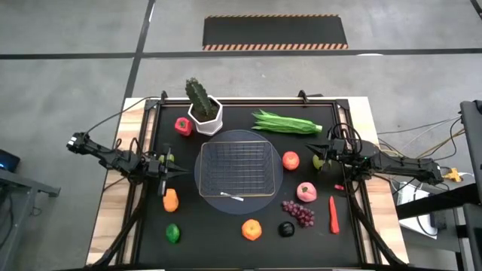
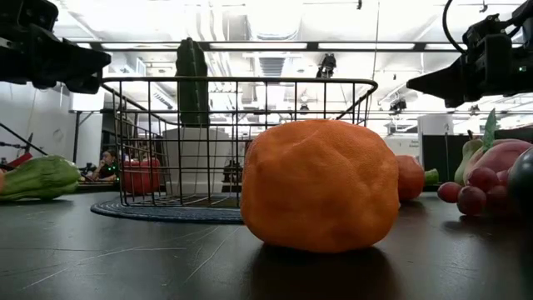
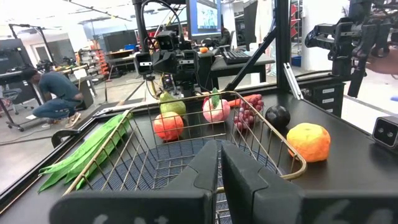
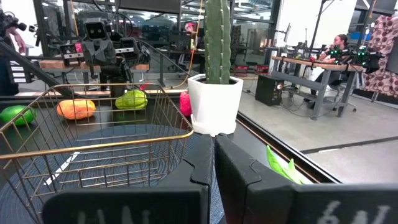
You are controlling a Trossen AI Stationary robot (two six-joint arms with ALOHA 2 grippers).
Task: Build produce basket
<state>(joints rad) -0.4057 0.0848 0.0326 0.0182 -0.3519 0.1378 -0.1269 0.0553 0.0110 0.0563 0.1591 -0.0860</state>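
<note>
- Grey concrete floor (image 1: 68, 30) with a hazard-striped black mat (image 1: 275, 31).
- Black counter (image 1: 226, 229) on a wooden base.
- Workshop desks (image 4: 311, 68) and monitors (image 3: 205, 15) beyond.

No lettering, label, brand or number can be read anywhere (the bright blue-lit monitor screen (image 3: 205, 15) in the room behind the table shows only an illegible glow).

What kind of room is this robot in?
Probably a robotics lab or workshop. Beyond the black table there are desks with computer screens, a person working at a bench, and a bare concrete floor with striped hazard tape.
</note>
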